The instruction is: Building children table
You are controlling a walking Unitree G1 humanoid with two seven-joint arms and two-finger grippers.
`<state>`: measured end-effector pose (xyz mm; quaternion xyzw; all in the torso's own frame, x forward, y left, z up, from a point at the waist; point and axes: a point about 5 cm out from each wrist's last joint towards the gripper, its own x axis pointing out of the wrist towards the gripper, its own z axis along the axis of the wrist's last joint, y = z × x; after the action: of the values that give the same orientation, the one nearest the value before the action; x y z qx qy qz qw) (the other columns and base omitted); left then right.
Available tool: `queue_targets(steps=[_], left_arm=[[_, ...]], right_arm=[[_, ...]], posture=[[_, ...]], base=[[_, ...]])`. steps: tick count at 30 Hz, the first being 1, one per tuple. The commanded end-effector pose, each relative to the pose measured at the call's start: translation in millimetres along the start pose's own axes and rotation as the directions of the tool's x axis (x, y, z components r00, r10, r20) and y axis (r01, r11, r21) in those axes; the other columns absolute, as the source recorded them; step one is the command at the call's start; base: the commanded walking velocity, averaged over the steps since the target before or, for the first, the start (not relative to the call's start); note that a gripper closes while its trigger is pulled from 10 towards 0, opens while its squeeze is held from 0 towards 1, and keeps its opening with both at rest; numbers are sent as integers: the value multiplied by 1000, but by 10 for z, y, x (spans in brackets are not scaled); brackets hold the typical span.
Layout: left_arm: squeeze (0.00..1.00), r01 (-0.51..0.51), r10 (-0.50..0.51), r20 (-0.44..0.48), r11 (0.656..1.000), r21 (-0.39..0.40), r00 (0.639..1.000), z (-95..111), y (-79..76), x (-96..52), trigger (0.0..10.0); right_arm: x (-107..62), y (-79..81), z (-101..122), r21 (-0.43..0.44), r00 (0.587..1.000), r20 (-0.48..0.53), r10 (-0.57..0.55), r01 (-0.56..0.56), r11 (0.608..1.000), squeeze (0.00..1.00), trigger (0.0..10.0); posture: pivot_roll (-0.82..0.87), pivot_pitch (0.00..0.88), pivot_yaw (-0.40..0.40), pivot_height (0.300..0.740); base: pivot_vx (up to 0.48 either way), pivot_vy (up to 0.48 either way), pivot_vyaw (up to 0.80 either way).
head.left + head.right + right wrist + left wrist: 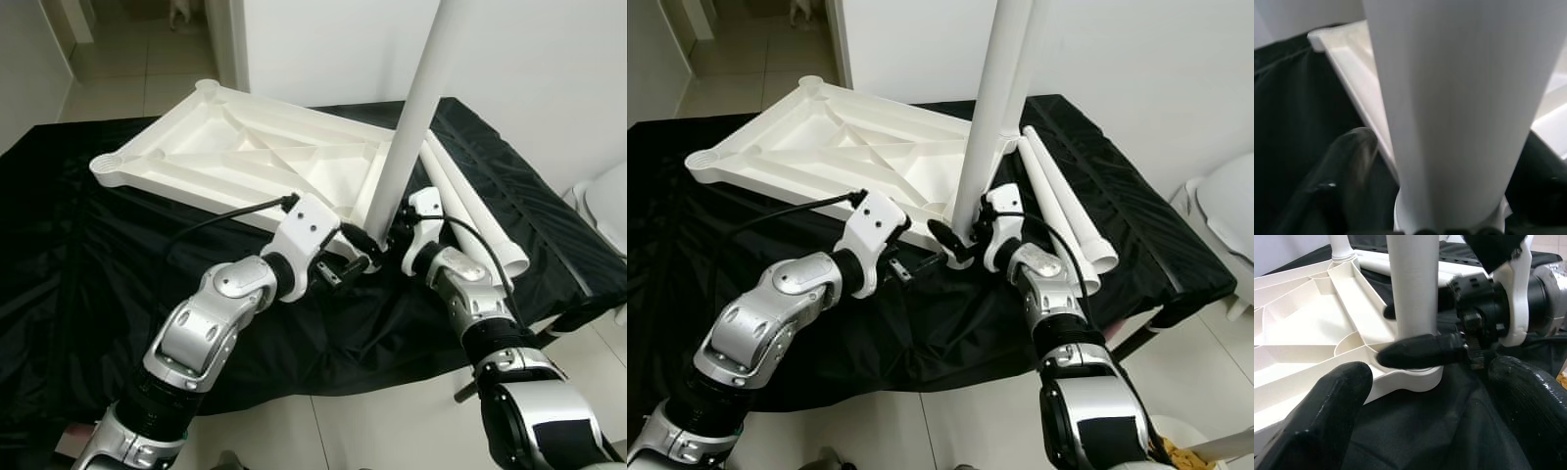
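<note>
**A:** How far along is the children's table?

**B:** Early, I'd judge. The white ribbed plastic tabletop (245, 157) lies upside down on the black cloth-covered counter (78, 255). One long white plastic tube leg (407, 127) stands upright in its near right corner socket. Another stands in the far right corner. The two left corner sockets look empty.

**A:** And your grippers?

**B:** My left gripper (358, 257) is just beside the base of the near right leg, fingers spread wide and holding nothing. My right gripper (1415, 330) is open around the leg low down, close above the socket.

**A:** Count the parts.

**B:** One tabletop, two standing legs, and two spare white tube legs (470, 215) lying together on the cloth to the right. That makes four legs.
</note>
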<state>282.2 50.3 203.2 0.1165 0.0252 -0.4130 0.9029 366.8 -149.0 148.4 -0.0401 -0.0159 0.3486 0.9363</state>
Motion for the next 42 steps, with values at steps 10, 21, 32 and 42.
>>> queue_targets(steps=[10,21,32,42], left_arm=[[0,28,-28,7,1000,-3,1000,5,-19,-16,10000],[0,45,-45,13,999,-1,999,9,-46,6,10000],[0,80,-80,-8,997,-9,997,-63,-131,4,10000],[0,83,-83,-5,996,-14,997,-78,-132,24,10000]], right_arm=[[-122,-36,-130,-15,995,-70,72,-74,997,0,0],[-232,-158,-151,-28,997,-48,-55,54,998,0,10000],[-241,-63,-141,8,961,47,-271,271,963,0,10000],[-115,244,-161,56,797,57,-602,599,799,0,10000]], posture=[[-39,18,-2,740],[-52,5,-6,740],[-67,0,-8,740],[-67,0,-15,740]], base=[[0,0,0],[0,0,0],[0,0,0],[0,0,0]])
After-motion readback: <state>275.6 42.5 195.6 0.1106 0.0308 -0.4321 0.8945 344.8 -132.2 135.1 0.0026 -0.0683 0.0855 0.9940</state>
